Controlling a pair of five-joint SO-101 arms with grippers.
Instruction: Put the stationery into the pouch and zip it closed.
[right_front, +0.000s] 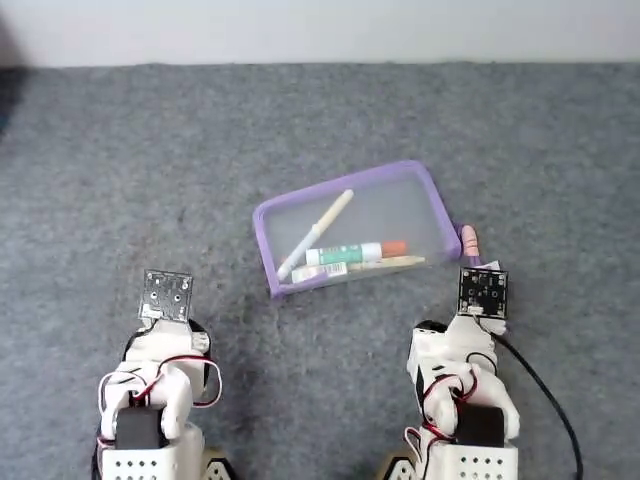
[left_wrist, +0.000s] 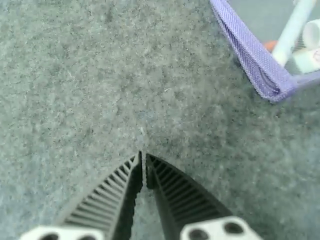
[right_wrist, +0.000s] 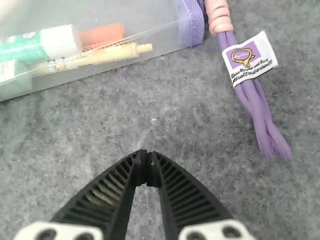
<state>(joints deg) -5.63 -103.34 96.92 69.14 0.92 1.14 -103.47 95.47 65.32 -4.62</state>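
A translucent rectangular pouch with purple fabric edging (right_front: 400, 205) lies tilted at the centre of the high view on the grey felt-like table cover (right_front: 200, 150). Inside it are a slim white pen (right_front: 318, 232) lying diagonally, a white tube with a green label and an orange cap (right_front: 355, 253), and a thin cream stick (right_front: 390, 263) just beside the tube along the pouch's lower edge. A pink beaded zip pull (right_front: 468, 240) sticks out at the pouch's right end, and a purple cord loop (right_wrist: 257, 110) with a small white tag (right_wrist: 249, 58) trails from it over the cover.

The left arm (right_front: 155, 390) stands at the lower left of the high view, well apart from the pouch. The left gripper (left_wrist: 143, 162) hangs above bare cover with its jaws pressed together, holding nothing. The right arm (right_front: 460, 390) stands at the lower right, near the pouch's right end. The right gripper (right_wrist: 146, 159) is likewise pinched together and empty, near the cord but not touching it.
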